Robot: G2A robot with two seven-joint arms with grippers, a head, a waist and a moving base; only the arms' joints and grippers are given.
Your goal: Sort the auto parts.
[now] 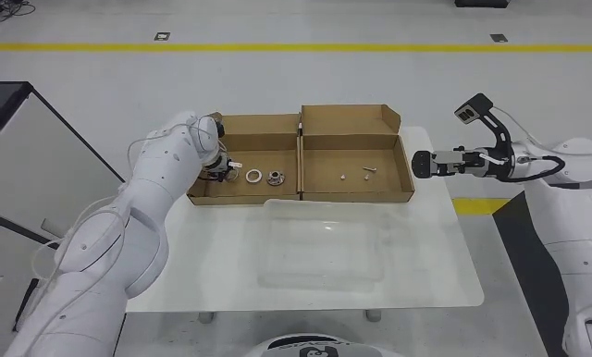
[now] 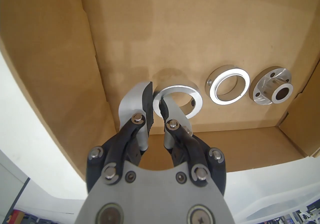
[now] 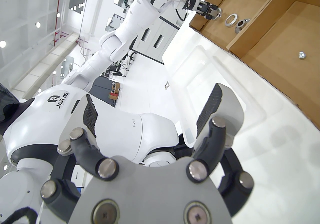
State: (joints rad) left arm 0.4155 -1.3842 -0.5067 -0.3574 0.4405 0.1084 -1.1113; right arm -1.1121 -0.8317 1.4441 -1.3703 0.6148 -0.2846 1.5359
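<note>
Top view: the left fingers [image 1: 220, 170] are down inside the left box [image 1: 250, 126], with what seems to be a ring between them, though it is largely hidden here. Just beside them lies a second ring [image 1: 252, 176], and beyond that a flanged hub [image 1: 276, 178]. The right fingers [image 1: 418, 164] hang just outside the far side wall of the right box [image 1: 351, 121], which holds three small parts [image 1: 344, 176]. Both boxes stand on the white bench [image 1: 444, 264], with a clear tray [image 1: 324, 246] near them.

Left wrist view: the left fingers [image 2: 147, 99] are narrowed onto the wall of the ring [image 2: 180, 89], one pad outside it and one inside its hole. The ring is held just above the box floor. The second ring [image 2: 212, 86] and the flanged hub [image 2: 265, 89] lie in a row past it, each apart from the next.

Right wrist view: the right fingers [image 3: 212, 104] are spread wide with nothing between them, above the bench. A small bolt [image 3: 302, 54] lies in the right box, well apart from them.
</note>
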